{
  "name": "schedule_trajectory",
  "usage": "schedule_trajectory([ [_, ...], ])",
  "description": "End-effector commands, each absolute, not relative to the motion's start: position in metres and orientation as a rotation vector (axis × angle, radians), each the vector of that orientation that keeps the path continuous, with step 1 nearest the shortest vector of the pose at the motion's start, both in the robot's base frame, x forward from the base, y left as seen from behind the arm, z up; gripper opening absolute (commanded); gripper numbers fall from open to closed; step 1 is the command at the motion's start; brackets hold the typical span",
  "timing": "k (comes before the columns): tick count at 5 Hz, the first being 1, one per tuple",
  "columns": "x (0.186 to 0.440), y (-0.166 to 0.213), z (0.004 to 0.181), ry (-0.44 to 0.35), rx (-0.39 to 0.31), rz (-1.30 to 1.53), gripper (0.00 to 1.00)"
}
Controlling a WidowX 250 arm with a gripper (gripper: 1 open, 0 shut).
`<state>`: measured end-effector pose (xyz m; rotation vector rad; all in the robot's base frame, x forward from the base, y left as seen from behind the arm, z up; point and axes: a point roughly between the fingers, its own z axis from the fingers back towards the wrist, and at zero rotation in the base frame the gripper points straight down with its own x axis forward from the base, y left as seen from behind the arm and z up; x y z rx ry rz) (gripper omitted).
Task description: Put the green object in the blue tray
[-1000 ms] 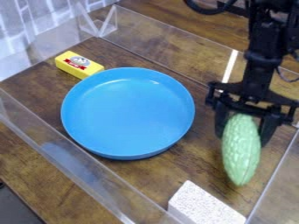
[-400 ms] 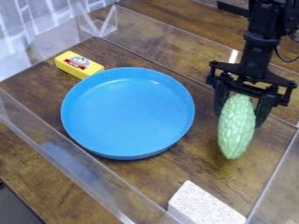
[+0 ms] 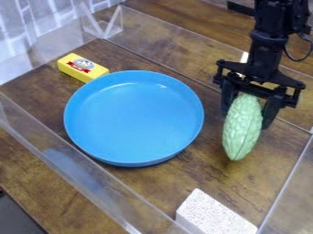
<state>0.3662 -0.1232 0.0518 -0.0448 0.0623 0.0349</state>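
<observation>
The green object [image 3: 242, 128], a light green bumpy gourd, hangs tilted just right of the blue tray [image 3: 86, 137]. Its upper end sits between the black fingers of my gripper [image 3: 254, 102], which points straight down and is shut on it. The gourd's lower end is close to the wooden table; I cannot tell whether it touches. The round blue tray lies in the middle of the table with nothing in it. A narrow gap separates its right rim from the gourd.
A small yellow box [image 3: 82, 67] lies behind the tray at the left. A grey-white speckled sponge block [image 3: 218, 213] sits at the front edge. Clear plastic walls [image 3: 37, 137] enclose the wooden table on the left, front and right.
My gripper has carried the green object a little away from the front edge and leftward, nearer the tray's right rim. The gourd has turned slightly with the wrist.
</observation>
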Motion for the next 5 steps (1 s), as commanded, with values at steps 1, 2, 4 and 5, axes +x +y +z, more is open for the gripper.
schedule_trajectory([
  [1, 0.374, -0.127, 0.07, -0.003, -0.066, 0.027, 0.0],
  [2, 0.366, -0.125, 0.075, -0.002, -0.065, -0.047, 0.0],
  [4, 0.355, -0.114, 0.093, -0.023, -0.064, -0.124, 0.0],
  [5, 0.352, -0.108, 0.095, -0.03, -0.061, -0.133, 0.0],
])
